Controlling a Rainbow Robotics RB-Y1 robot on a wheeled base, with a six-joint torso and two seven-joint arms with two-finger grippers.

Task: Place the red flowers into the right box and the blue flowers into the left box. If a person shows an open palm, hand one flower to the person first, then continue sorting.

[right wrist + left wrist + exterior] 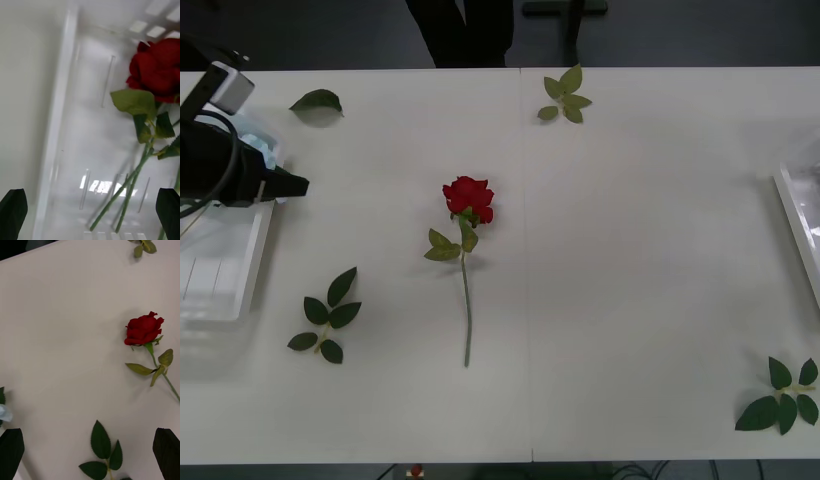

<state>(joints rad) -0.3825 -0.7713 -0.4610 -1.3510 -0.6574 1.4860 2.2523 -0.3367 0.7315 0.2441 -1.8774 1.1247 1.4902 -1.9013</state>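
Black left gripper (pixel 292 185) hovers, jaws apart, beside the left box (pixel 220 290).

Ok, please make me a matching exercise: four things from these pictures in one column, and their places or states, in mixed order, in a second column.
1. loose red flower
2. left claw
3. right claw
4. left box

a. open, above the right box, where another red flower lies
b. at the left edge of the table
c. mid-table, bloom toward the far side
d. open, near the left box

Pairs: 1-c, 2-d, 3-a, 4-b.
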